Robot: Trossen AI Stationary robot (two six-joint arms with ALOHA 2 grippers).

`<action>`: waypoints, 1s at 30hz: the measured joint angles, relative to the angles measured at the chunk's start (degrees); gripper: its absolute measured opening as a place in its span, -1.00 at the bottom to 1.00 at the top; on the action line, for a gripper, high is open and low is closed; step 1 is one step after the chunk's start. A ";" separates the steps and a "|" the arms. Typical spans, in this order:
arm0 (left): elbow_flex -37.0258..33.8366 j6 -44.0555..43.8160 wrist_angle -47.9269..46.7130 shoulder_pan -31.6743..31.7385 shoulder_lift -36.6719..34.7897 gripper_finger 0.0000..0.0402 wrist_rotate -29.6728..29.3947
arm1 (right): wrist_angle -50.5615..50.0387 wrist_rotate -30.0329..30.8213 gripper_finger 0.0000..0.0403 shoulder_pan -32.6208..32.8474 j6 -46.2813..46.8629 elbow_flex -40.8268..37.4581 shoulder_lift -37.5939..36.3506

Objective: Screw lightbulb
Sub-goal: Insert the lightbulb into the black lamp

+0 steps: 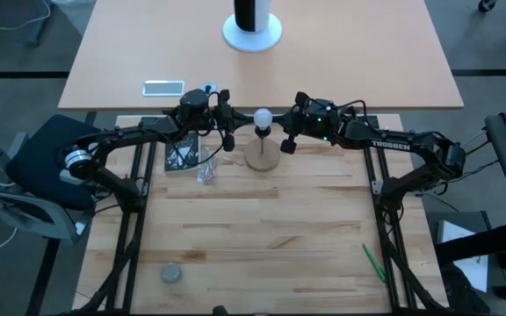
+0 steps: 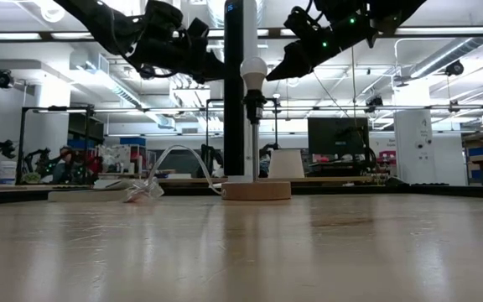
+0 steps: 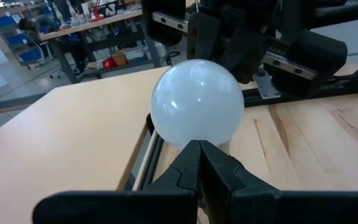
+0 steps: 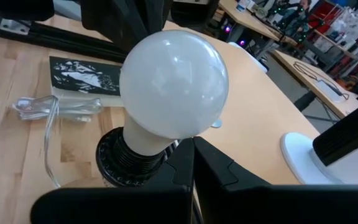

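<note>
Left hand [image 1: 229,132] and right hand [image 1: 285,139], both closed, empty, flank lightbulb [image 1: 263,118]. Right wrist view alone shows bulb seated in black socket [image 4: 124,158]; arms angle downward.

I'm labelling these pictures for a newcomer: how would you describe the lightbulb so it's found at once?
Look at the far edge of the wooden table, midway between the two arms. A round wooden disc lies there, and the lightbulb sits upright in the black socket above it. It is the only smooth white globe.
</note>
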 joint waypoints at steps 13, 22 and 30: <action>0.08 0.43 -3.29 0.02 -1.58 -1.00 0.68 | -1.49 2.70 -1.00 -0.15 -0.10 0.00 -0.13; 0.09 0.56 -0.83 0.02 -1.49 -1.00 3.05 | -0.25 -0.61 -1.00 0.13 -0.53 0.00 -0.11; 0.09 0.96 0.19 0.02 -0.67 -1.00 1.68 | -0.35 -1.34 -1.00 0.29 -0.07 -0.02 -0.11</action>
